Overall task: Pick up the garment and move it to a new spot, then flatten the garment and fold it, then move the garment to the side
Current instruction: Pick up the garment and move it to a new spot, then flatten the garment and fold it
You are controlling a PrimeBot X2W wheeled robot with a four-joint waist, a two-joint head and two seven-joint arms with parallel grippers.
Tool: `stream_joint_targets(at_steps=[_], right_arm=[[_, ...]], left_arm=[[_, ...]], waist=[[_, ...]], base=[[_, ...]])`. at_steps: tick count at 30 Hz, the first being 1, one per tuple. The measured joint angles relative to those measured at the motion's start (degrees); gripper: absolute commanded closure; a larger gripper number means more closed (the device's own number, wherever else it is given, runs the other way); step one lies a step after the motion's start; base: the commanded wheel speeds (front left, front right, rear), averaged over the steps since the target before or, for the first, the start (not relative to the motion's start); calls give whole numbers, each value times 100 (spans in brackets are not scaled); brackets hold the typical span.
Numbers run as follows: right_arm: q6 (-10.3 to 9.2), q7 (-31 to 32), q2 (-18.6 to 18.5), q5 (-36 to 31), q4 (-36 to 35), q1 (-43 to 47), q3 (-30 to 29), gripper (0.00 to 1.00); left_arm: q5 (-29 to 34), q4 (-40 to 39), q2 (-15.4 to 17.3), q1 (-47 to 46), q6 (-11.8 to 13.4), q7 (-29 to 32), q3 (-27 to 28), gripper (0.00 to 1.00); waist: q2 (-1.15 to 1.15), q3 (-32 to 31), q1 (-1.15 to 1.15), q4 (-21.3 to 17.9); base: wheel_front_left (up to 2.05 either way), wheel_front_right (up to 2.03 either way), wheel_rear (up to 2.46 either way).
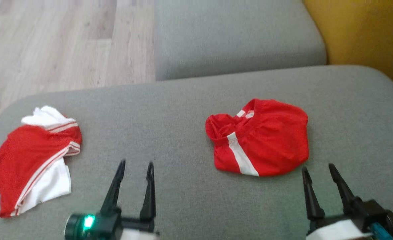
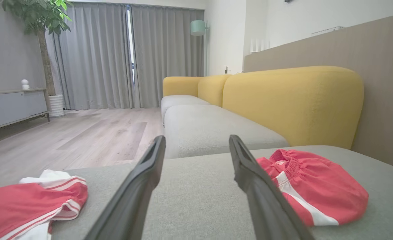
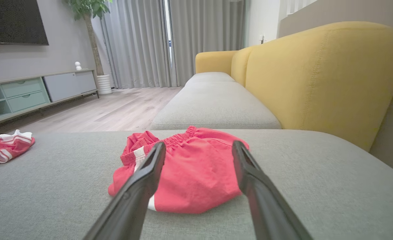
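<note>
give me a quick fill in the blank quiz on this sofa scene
The left gripper and the right gripper both stand ____, holding nothing.
The red shorts lie on the grey cushion just ahead of the ____ gripper.
The red-and-white garment lies off to the robot's ____.
The sofa backrest is ____.
Missing words: open, right, left, yellow.

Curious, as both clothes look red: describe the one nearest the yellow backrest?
On the grey seat cushion, toward the yellow backrest, lie crumpled red shorts. Unlike the garment at the left with white panel and thin stripes, they carry one broad white stripe and a gathered waistband.
</note>
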Motion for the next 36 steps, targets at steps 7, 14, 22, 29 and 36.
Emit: stream_joint_targets(at_steps=[7,14,22,29,36], right_arm=[[0,0,4,36,-70,482,-33,0],[0,0,4,85,-145,531,92,0],[0,0,4,105,-155,572,156,0],[0,0,4,171,-168,573,169,0],[0,0,4,238,-162,572,170,0]], left_arm=[[426,-134,-155,1055,14,-5,343,0],[498,-56,-264,1157,-3,-5,546,0],[589,0,-302,1157,-104,-5,632,0],[648,41,-320,1154,-154,-5,632,0],[680,65,-323,1144,-197,-5,571,0]], waist=[[0,-321,0,8],[0,-435,1,-17],[0,-438,1,-11],[0,-390,1,8],[0,-325,1,-8]], base=[[0,0,0],[0,0,0],[0,0,0],[0,0,0],[0,0,0]])
